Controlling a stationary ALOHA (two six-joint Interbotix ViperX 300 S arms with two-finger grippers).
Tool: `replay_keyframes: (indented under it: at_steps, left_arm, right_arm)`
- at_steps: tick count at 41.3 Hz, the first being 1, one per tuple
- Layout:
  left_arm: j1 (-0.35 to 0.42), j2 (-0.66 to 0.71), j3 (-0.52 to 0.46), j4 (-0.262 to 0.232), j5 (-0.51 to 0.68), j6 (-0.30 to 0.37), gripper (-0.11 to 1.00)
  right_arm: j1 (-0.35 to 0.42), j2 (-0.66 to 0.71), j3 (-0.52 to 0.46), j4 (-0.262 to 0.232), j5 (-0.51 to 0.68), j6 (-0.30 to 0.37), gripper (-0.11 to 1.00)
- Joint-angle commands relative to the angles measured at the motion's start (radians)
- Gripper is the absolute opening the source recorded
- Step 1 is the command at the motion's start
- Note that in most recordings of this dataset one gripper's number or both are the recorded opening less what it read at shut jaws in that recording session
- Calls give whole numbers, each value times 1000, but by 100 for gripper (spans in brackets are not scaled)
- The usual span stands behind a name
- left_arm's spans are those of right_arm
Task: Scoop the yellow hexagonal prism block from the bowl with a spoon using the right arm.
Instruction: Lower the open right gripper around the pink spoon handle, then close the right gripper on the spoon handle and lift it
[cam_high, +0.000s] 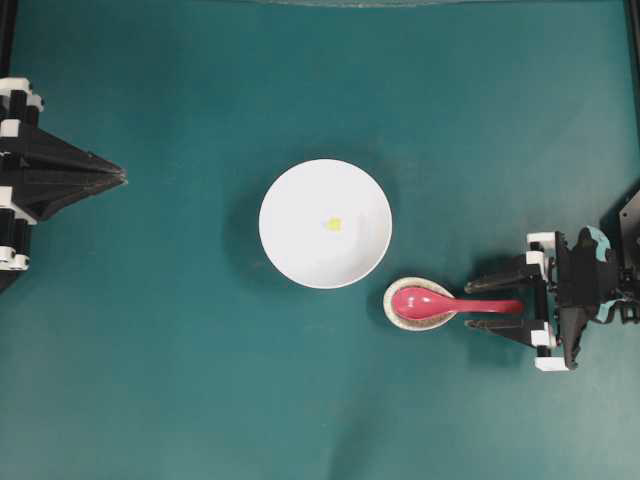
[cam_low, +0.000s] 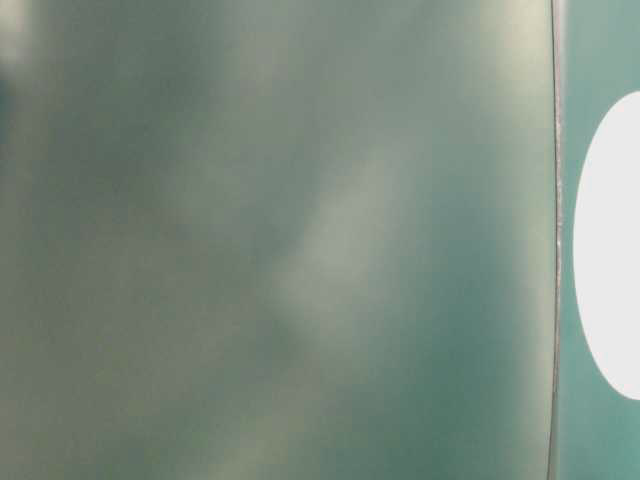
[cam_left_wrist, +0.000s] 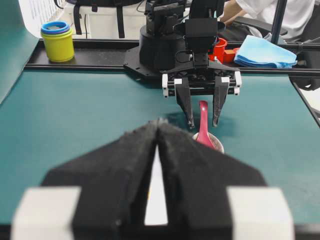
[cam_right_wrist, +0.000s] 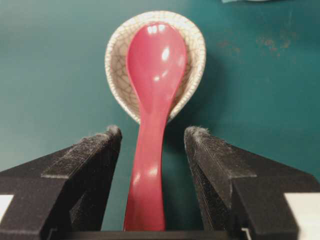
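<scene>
On the teal surface (cam_high: 150, 380), near the middle of the overhead view, sits the white bowl (cam_high: 300, 250), and the small yellow block (cam_high: 333, 224) lies inside it, a little right of its centre. Just beside the bowl, toward the lower right, rests a small speckled spoon rest (cam_high: 400, 318), apart from the bowl's rim. The pink-red spoon (cam_high: 440, 301) lies with its scoop in that rest and its handle pointing right, out toward the right arm (cam_high: 585, 285).

The right pincer (cam_high: 490, 304) stands wide, one finger on each side of the spoon's handle. From the right wrist view, the handle runs straight down the gap between the two dark fingers (cam_right_wrist: 90, 165), with teal surface showing on both sides of it, so neither finger touches the handle. The scoop there fills most of the crackled rest (cam_right_wrist: 192, 55).

At the left edge of the overhead view, the left pincer (cam_high: 118, 177) is closed to a point, well apart from the bowl. Its own wrist view shows the two fingers pressed together with nothing between them.

The table-level view is mostly a blurred grey-green haze, with only part of a white rounded shape at its right edge.
</scene>
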Motion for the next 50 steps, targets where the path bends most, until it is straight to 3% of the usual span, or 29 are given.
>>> replay_keyframes:
  at_steps: [1,12,27,40,50]
  left_arm:
    - [3,5,-29,3,-5,0,8]
    - [3,3,-29,3,-5,0,8]
    - [3,5,-28,3,-3,2,8]
    - [3,3,-28,3,0,2,8]
    - [3,3,-28,3,0,2,8]
  right_arm:
    - [6,-12,-2,-2,-20,-8,59]
    - [6,-15,3,-2,-34,-11,57]
    - [6,-15,2,-2,-31,-11,39]
    - [6,-14,-2,-2,-26,-11,34]
    - [8,-15,2,-2,-18,-9,25]
